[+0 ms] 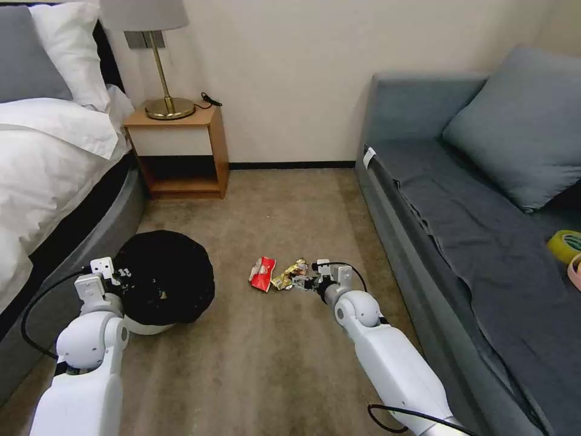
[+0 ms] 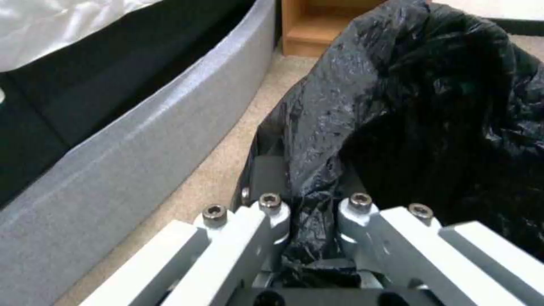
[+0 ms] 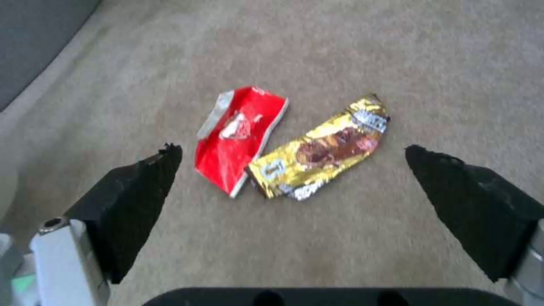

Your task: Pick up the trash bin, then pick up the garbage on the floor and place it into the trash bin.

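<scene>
From the head we looked forward and down over the floor [image 1: 290,363] between bed [image 1: 54,151] and sofa [image 1: 484,230]. Our left wrist view sat close against the trash bin [image 2: 442,106]; our right wrist view faced down at the red wrapper [image 3: 238,131], shared with the head view.

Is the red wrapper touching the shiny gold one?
Touching. In the right wrist view the gold wrapper lies against the red wrapper, its lower end overlapping the red edge, no carpet between.
</scene>
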`<state>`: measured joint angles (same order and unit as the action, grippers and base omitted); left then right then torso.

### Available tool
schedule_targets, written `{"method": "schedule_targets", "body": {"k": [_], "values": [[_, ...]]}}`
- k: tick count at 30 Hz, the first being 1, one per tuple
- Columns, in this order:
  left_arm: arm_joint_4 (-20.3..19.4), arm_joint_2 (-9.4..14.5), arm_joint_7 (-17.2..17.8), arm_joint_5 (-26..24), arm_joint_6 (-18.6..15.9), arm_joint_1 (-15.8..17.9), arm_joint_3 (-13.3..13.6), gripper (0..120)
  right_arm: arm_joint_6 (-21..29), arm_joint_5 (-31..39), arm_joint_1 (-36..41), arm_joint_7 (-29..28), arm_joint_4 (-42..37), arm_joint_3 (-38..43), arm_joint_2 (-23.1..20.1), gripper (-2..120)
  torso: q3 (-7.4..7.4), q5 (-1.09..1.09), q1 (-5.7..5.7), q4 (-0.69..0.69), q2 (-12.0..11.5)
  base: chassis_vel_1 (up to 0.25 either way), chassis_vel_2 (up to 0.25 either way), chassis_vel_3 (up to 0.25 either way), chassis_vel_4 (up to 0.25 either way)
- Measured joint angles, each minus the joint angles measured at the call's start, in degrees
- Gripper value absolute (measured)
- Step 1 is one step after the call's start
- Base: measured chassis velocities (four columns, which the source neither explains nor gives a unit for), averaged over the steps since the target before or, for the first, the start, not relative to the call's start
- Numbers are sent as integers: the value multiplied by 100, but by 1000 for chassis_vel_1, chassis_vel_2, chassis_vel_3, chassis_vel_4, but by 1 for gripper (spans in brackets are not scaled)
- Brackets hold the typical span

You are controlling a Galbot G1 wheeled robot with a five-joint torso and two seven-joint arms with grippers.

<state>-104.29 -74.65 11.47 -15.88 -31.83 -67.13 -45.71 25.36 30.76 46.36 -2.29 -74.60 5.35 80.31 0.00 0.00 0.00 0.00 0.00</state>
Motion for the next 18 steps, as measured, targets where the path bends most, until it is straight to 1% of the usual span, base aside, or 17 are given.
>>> {"method": "schedule_targets", "body": {"k": [9, 18], "values": [[40, -19, -5, 19, 35, -6, 17, 4, -22, -20, 33, 17, 15, -1, 16, 100, 0, 0, 0, 0, 0, -85, 76, 75, -69], [56, -21, -5, 42, 30, 12, 20, 4, -38, -27, 20, 50, 37, -17, 23, 100, 0, 0, 0, 0, 0, -83, 86, 84, -95]]}}
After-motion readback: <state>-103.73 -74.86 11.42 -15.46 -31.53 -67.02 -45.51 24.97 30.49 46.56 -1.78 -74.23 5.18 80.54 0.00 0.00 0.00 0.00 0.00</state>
